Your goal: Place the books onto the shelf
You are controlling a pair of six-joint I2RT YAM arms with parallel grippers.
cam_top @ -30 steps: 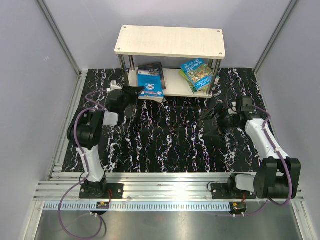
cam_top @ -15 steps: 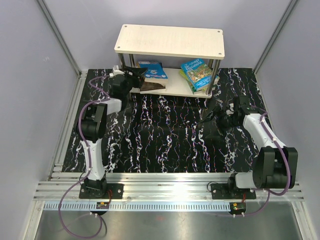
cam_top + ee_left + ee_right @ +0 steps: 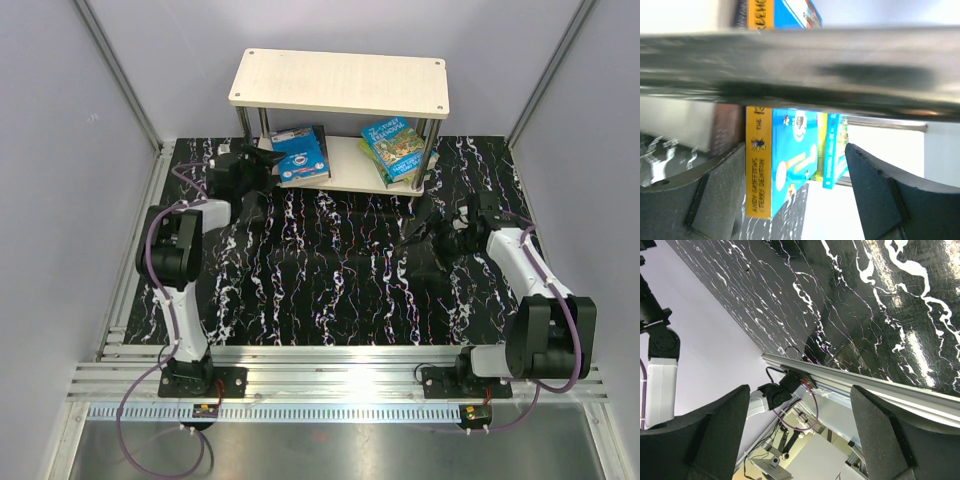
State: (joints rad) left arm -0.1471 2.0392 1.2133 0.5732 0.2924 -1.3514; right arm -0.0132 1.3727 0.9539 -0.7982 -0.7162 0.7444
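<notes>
The shelf (image 3: 340, 82) stands at the back of the table, and books lie flat on its lower board (image 3: 345, 165). A blue book (image 3: 300, 153) rests at the left on top of a dark-covered one (image 3: 319, 134). Green cartoon-cover books (image 3: 395, 148) are stacked at the right. My left gripper (image 3: 266, 166) is open and empty, just in front of the shelf's front-left post. In the left wrist view the blue book (image 3: 790, 160) with its yellow spine lies beyond the open gripper (image 3: 795, 200), behind a blurred metal post (image 3: 800, 65). My right gripper (image 3: 420, 250) hangs open over the table, holding nothing.
The table (image 3: 330, 280) is black with white marbling. Grey walls close in the sides and back. An aluminium rail (image 3: 330, 375) runs along the near edge with both arm bases. The right wrist view shows the rail (image 3: 865, 385) and the empty open gripper (image 3: 800, 440).
The left gripper pushed the blue book further back on the lower board, opened, and drew back to the left. The right arm barely shifted.
</notes>
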